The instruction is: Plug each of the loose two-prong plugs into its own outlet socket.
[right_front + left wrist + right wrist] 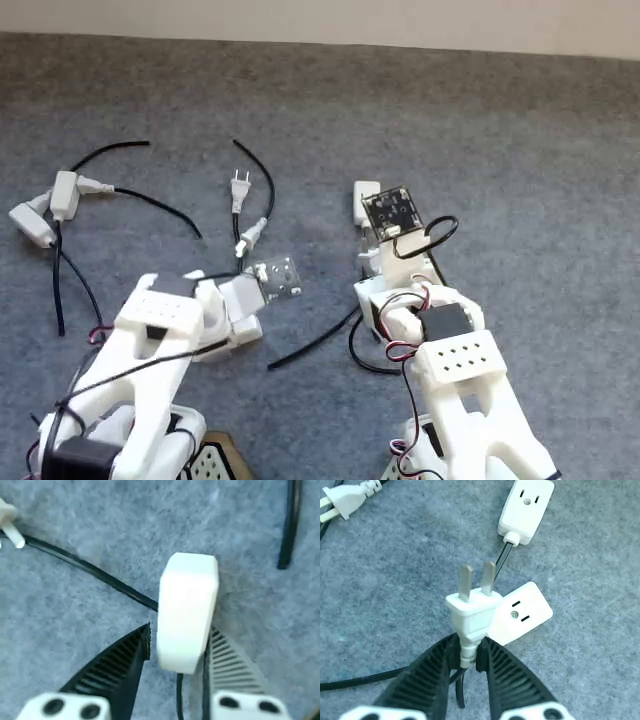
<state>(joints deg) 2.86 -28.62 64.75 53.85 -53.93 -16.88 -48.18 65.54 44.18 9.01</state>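
Near held plug (pixel 472 612), two sockets (pixel 526 505) (pixel 521 614)

We find no word, number or sign that we can read on anything here. The marks on the small dark circuit board (pixel 389 211) are too fine to make out.
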